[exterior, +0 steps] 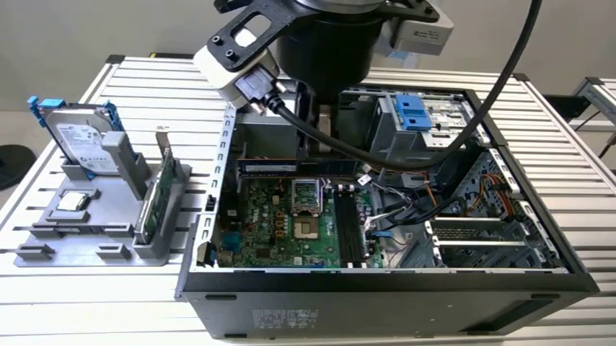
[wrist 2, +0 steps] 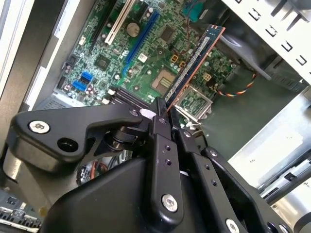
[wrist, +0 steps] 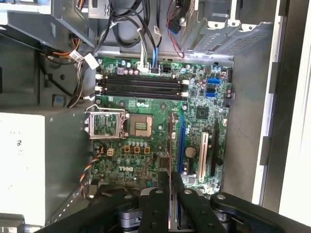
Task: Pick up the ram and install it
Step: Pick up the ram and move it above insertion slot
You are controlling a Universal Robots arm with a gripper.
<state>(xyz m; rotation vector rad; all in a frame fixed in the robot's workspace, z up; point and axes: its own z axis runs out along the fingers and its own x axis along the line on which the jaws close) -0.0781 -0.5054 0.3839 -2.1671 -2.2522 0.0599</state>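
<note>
Here, the gripper (wrist 2: 164, 110) is clamped on the ram (wrist 2: 194, 63), holding it on edge over the far end of the motherboard (exterior: 279, 223) inside the open computer case (exterior: 385, 303). Light, stiff and thin, it looks fragile and is best pinched gently along its bare edges. Its pale label (exterior: 279, 167) cannot be read.
</note>
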